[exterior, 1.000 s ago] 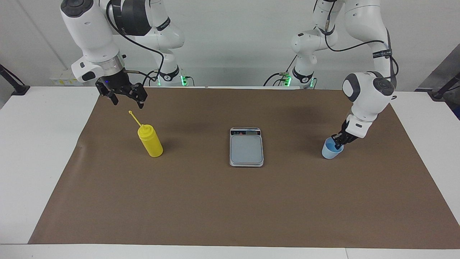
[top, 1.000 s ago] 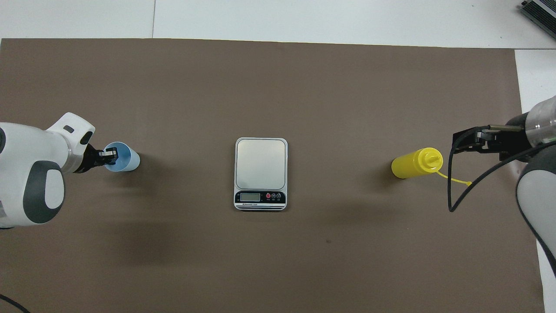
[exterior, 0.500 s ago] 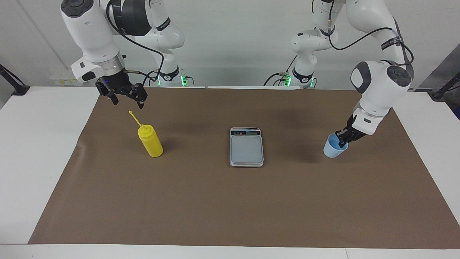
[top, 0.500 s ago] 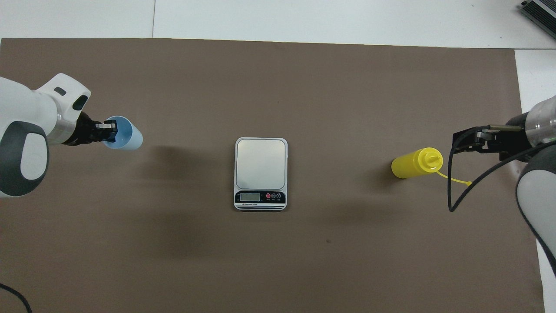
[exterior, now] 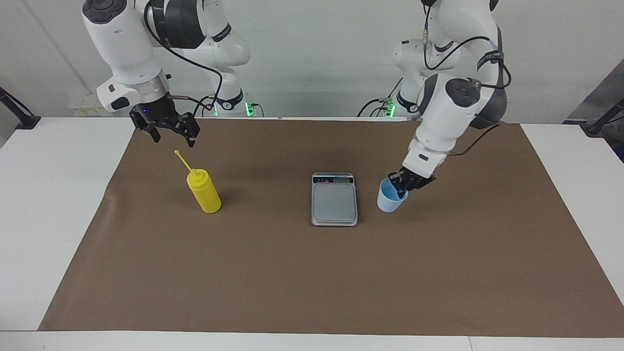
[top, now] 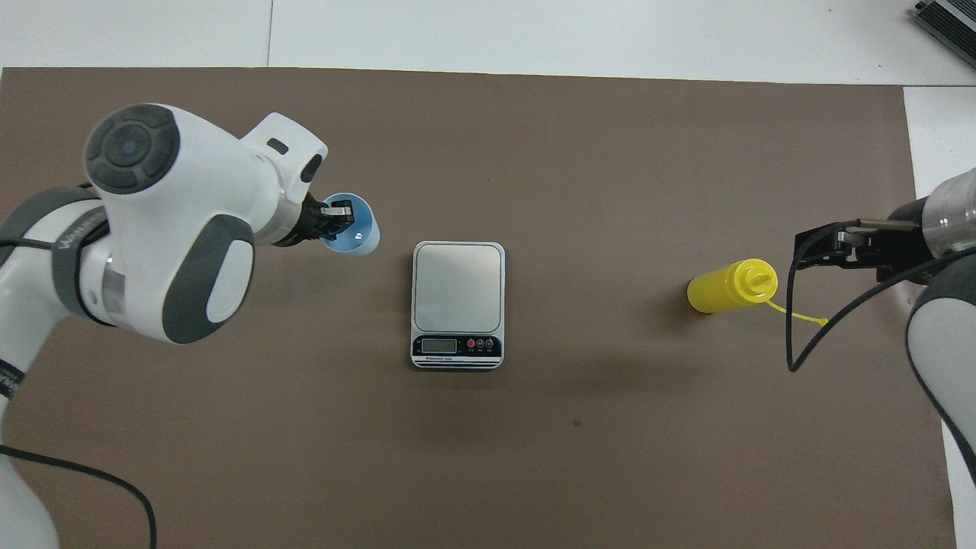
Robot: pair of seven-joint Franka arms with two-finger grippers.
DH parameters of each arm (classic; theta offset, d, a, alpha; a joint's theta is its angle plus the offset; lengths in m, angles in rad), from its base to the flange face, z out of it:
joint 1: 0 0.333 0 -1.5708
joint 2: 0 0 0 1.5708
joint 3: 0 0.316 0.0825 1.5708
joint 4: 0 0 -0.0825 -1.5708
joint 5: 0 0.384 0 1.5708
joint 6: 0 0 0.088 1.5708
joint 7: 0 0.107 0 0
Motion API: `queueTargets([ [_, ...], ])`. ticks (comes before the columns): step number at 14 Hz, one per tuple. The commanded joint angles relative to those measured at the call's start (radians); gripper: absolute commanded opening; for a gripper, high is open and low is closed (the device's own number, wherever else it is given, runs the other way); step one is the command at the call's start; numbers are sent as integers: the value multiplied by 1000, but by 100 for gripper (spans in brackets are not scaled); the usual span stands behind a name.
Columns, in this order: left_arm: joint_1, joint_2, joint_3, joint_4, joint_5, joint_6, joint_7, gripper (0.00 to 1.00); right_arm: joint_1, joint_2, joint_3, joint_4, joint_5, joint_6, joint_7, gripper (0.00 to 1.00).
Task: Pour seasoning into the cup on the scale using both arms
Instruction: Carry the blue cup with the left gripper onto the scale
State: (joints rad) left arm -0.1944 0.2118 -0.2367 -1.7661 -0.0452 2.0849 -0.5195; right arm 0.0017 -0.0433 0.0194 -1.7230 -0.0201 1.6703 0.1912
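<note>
Brown paper [exterior: 312, 273] is being used as a cover for most of the white table [exterior: 48, 204], and everything else is being carried on or above it. White and jointed, the left arm [exterior: 453, 102] is being stretched in from its end of the table, and the pale blue cup [exterior: 390, 200] is being held in the air by its rim, tilted, over the paper just beside the scale [exterior: 334, 200], toward the left arm's end. The left gripper [exterior: 403, 184] is being kept clamped on the cup, one finger inside the rim and one outside. The right arm [exterior: 126, 53] is being held waiting above its own end of the table, and the right gripper [exterior: 168, 129] is being held up over the paper near the tip of the bottle's nozzle, its fingers spread apart and nothing between them. The silver-grey scale is being left at the middle of the paper, its plate bare and its dark display strip turned toward the robots. The yellow bottle [exterior: 204, 191] is being left standing upright, well apart from the scale toward the right arm's end, its thin nozzle being pointed up toward the right gripper.
</note>
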Motion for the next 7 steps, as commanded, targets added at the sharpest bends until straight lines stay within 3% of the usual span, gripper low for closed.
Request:
queueTargets([
  [1,-97,82,17,55,5,35,-107,0,-14,5,5,10,17,-11,-21,100],
  [3,-150,122,17,97,11,38,-166,0,-14,5,5,8,17,-11,-21,100],
  [7,-191,133,17,59,31,84,-203,0,-14,5,5,10,17,-11,-21,100],
])
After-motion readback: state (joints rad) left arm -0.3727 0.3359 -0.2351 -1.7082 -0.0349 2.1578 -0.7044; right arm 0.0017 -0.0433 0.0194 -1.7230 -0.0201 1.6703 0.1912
